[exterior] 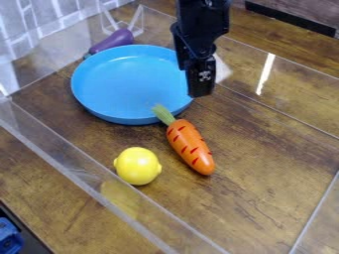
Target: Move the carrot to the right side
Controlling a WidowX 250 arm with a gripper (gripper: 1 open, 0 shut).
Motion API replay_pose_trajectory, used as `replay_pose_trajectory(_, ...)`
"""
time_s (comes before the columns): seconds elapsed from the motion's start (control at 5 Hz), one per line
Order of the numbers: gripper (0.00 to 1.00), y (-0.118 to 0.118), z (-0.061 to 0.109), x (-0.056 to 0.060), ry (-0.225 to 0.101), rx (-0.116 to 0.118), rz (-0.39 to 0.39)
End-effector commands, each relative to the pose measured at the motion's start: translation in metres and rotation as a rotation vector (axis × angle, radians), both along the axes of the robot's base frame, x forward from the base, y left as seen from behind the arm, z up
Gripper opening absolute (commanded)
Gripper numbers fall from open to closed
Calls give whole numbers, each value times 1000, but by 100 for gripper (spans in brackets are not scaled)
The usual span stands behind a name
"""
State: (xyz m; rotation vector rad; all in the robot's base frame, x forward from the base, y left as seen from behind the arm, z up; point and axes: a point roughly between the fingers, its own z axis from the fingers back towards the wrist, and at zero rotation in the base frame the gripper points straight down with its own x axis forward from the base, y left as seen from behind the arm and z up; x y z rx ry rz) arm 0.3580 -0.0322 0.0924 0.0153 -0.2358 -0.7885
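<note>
The orange carrot lies on the wooden table, its green tip pointing toward the blue plate and reaching over the rim. My gripper hangs pointing down over the plate's right rim, behind the carrot and apart from it. Its dark fingers stand open with nothing between them.
A yellow lemon sits just left of the carrot. A purple vegetable lies behind the plate at the back. Clear plastic walls border the table at the left and front. Bare wood stretches to the right of the carrot.
</note>
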Motion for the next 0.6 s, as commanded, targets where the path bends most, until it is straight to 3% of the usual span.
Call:
replay_pose_trajectory(0.0,100,3,8,5,-41,-4,21)
replay_pose_trajectory(0.2,100,7,-6,11,-35,-10,-28)
replay_pose_trajectory(0.4,100,7,-29,17,-21,4,-58)
